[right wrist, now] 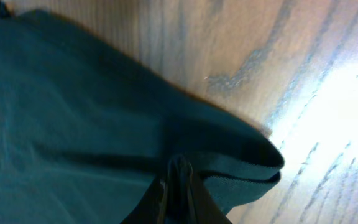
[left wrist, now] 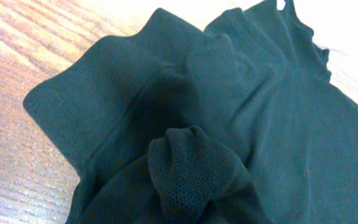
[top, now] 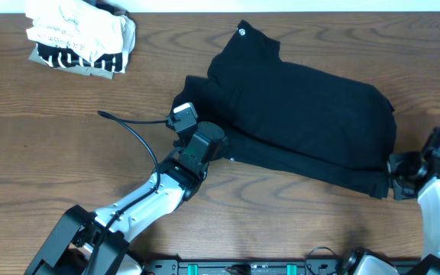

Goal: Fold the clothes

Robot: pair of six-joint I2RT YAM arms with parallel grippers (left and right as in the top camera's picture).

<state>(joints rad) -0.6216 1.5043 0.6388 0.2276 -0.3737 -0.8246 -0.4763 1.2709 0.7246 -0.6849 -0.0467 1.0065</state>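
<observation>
The black shirt (top: 304, 114) lies partly folded across the middle and right of the wooden table, with a sleeve at the far end. My left gripper (top: 207, 147) is at the shirt's near left edge. In the left wrist view its fingers are hidden under a raised bunch of black fabric (left wrist: 191, 168), which looks pinched. My right gripper (top: 393, 177) is at the shirt's near right corner. In the right wrist view its fingers (right wrist: 179, 180) are pressed together on the shirt's hem (right wrist: 241, 168).
A white folded bundle with black lettering (top: 79, 38) sits at the far left corner. The left arm's black cable (top: 132, 130) arcs over the bare wood (top: 52, 153) to the left of the shirt.
</observation>
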